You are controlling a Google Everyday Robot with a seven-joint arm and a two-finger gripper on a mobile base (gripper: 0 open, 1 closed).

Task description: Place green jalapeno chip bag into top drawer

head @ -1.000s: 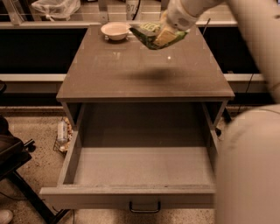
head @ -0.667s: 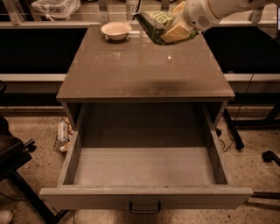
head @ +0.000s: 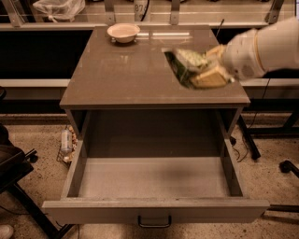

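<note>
Moved: green jalapeno chip bag (head: pixel 186 64) has come forward since 0.7 s ago, from the back-right of the tabletop (head: pixel 121 79) to over its front-right part, near the front edge. It looks motion-smeared and is not in the drawer yet. The claw (head: pixel 208 71) is clamped on the bag's right side, fingers closed on it. A white arm (head: pixel 266 46) enters from the right edge of the view. The top drawer (head: pixel 154 211) is pulled open below the tabletop, grey inside, with a dark handle (head: pixel 154 221) on the front panel. A white bowl (head: pixel 123 31) sits back-left on the tabletop, well apart from the bag. A clear plastic bag (head: pixel 58 7) lies on the shelf behind.
</note>
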